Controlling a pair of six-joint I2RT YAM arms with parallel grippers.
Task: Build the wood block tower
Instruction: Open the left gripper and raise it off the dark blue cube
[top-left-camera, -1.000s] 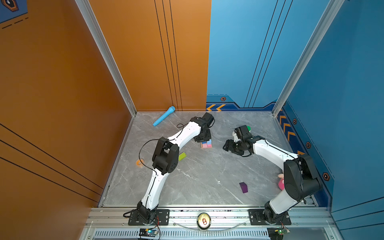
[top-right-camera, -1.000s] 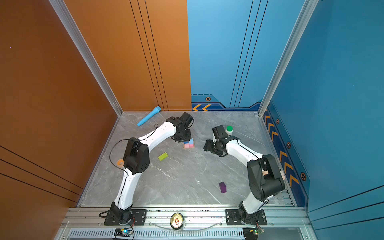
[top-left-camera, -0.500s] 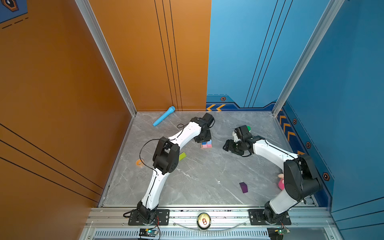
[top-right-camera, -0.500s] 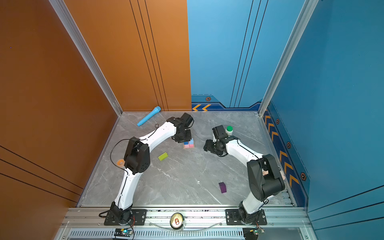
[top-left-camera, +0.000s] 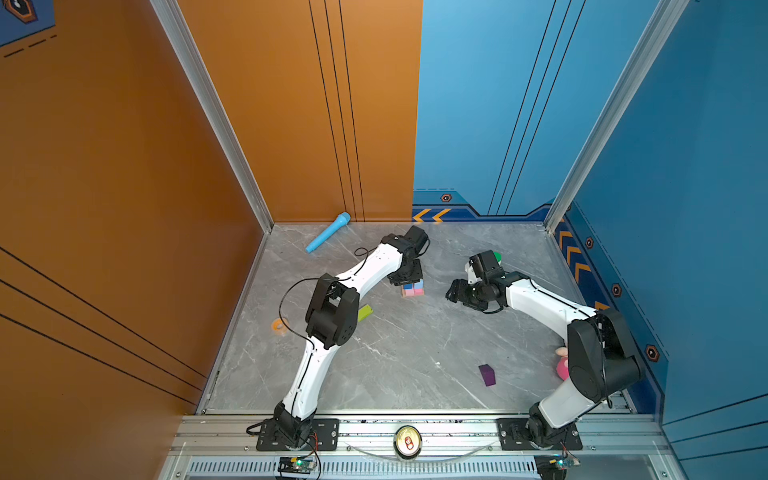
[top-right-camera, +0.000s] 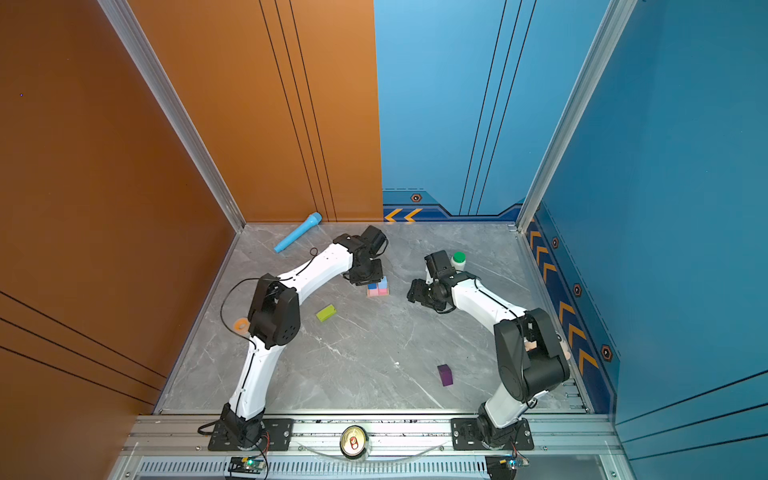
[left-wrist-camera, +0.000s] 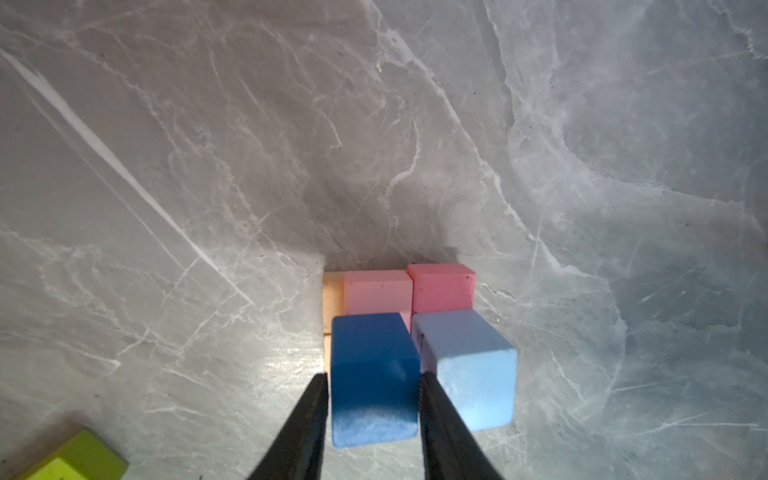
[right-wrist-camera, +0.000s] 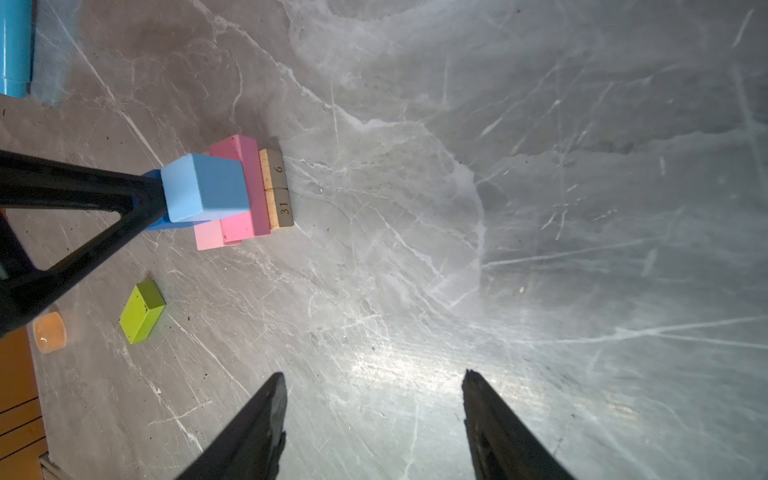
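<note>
1. Left gripper (left-wrist-camera: 372, 376): jaws narrow, flanking the dark-blue cube (left-wrist-camera: 374, 353) atop the tower (top-right-camera: 379, 291). I cannot tell whether they press it.
2. Right gripper (right-wrist-camera: 374, 378): wide, empty, near the tower.
3. Light-blue cube (left-wrist-camera: 469, 370) sits just beside the dark-blue cube, both on the tower's pink bars (left-wrist-camera: 378, 291).
4. Lime-green bar (top-right-camera: 326, 312) lies near the tower. The purple block (top-right-camera: 444, 375) lies well apart and shows in the top views alone.
5. Only the right wrist view reads "6" and "31" on the tan bars (right-wrist-camera: 276, 187).

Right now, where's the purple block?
In both top views the purple block lies alone at the front right of the table, nearer the right arm's base than the tower.
</note>
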